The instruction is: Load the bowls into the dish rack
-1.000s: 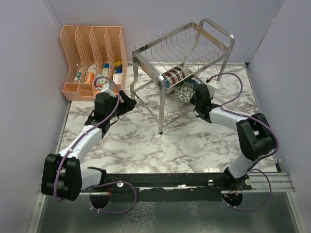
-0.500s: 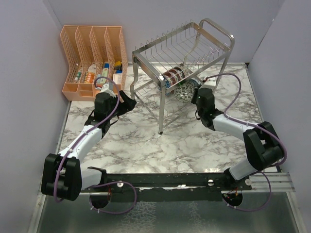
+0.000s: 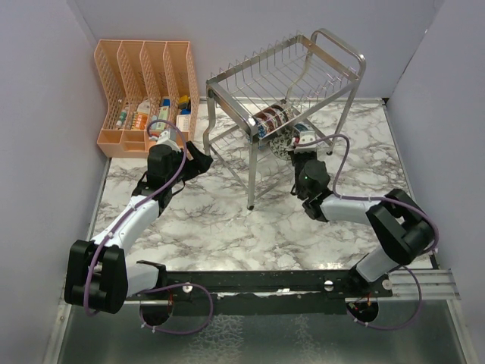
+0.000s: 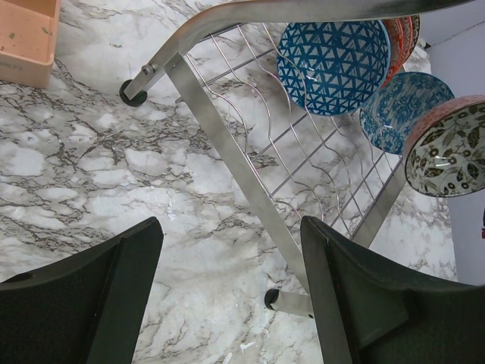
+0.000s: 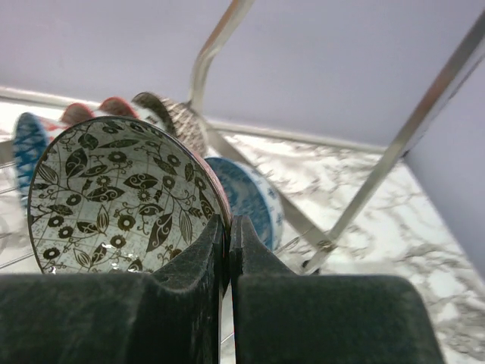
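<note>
dish rack (image 3: 229, 104): bowls (image 4: 333, 64) stand on edge in the lower tier | right gripper (image 5: 229, 243): clenched on the rim of the leaf-patterned bowl (image 5: 121, 201) | left gripper (image 4: 231, 227): spread wide, empty

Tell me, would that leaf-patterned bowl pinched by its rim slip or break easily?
Probably slippery: the leaf-patterned bowl looks glazed and the right gripper pinches only its thin rim. Likely rigid but chippable against the dish rack metal bars.

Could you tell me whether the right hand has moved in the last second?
Yes. The right hand has risen, staying close to the rack.
</note>
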